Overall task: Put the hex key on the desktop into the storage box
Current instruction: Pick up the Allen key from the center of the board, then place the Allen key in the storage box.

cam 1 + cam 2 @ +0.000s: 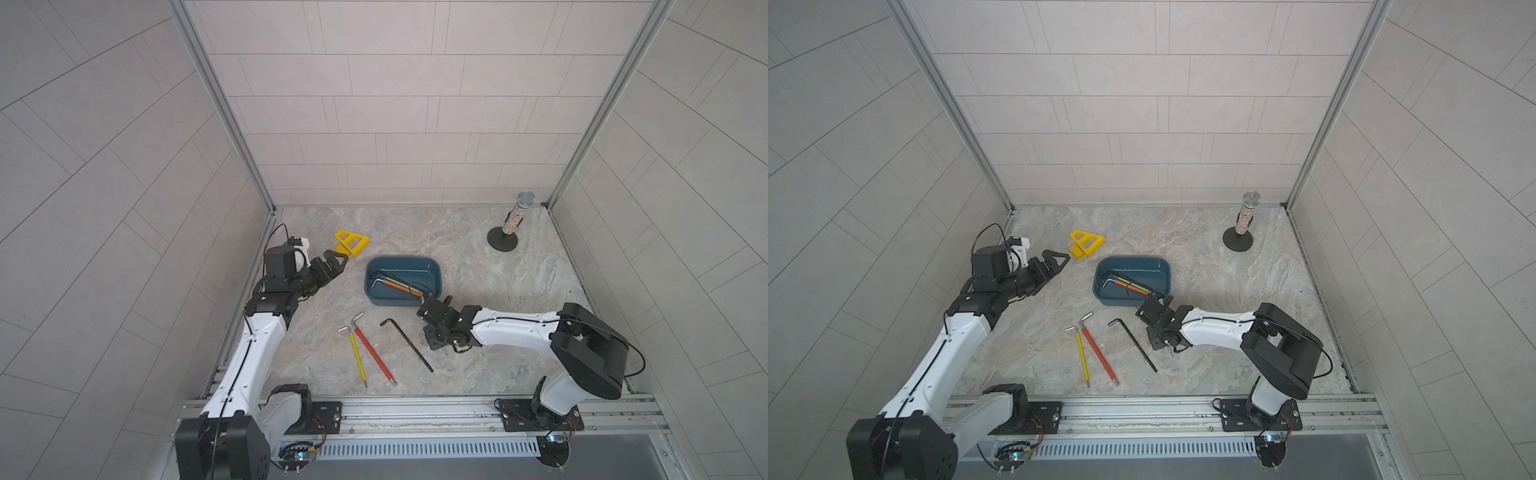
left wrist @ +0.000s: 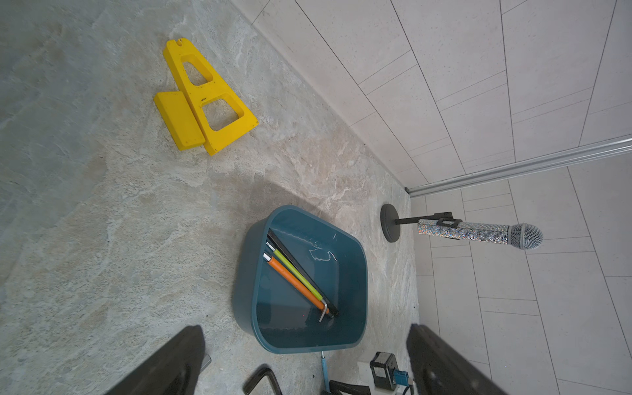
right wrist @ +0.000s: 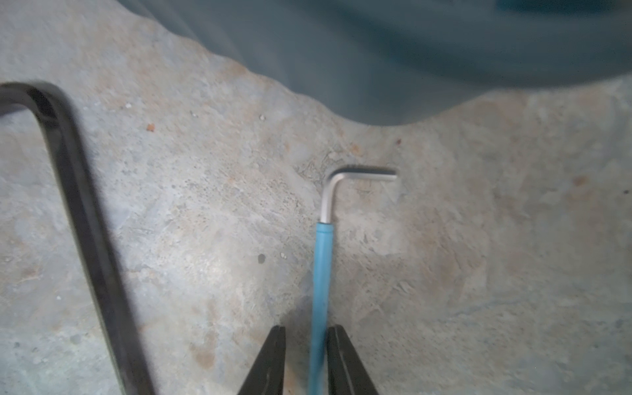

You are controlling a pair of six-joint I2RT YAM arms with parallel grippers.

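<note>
Closest to the front rail point(image 1: 415, 409), a yellow hex key point(image 1: 357, 355) and a red hex key point(image 1: 374, 353) lie side by side on the desk point(image 1: 478, 257). A long black hex key point(image 1: 411, 345) lies just beside them, on the right arm's side. Beyond these, the right end effector point(image 3: 305, 328) straddles the blue hex key point(image 3: 321, 273). That key lies on the desk, outside the storage box point(image 1: 401, 259) and just short of its near wall. The fingers point(image 3: 342, 359) are narrowly parted, not clenched: one touches the blue sleeve, and a gap shows at the other. Inside the box, an orange key point(image 2: 290, 278), a green key point(image 2: 297, 272) and a dark key point(image 2: 282, 247) lie together. Further back, the left end effector point(image 1: 341, 261) hangs released and empty, near the yellow triangular piece point(image 1: 352, 242). A glittery microphone point(image 1: 515, 218) stands in the far corner.
</note>
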